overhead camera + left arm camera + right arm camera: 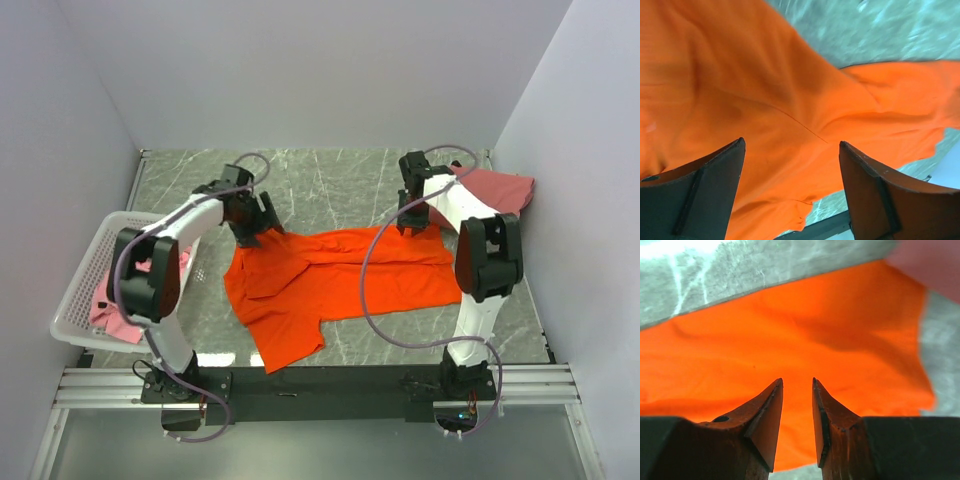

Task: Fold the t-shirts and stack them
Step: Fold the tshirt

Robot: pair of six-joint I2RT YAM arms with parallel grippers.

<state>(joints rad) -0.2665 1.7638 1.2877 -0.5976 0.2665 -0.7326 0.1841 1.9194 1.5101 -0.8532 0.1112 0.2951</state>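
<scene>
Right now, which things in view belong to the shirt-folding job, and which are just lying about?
Part of the job:
- orange shirt, spread out mid-table
- salmon-pink shirt, at the far right corner
- light pink shirt, in the basket

Just lying about:
- white basket, at the table's left edge
- grey marbled table, only the work surface

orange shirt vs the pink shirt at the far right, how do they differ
The orange shirt is bright; the pink shirt is dusty and muted. The orange shirt lies spread across the middle; the pink shirt sits folded in the far right corner, partly behind the right arm. Both rest on the table.
</scene>
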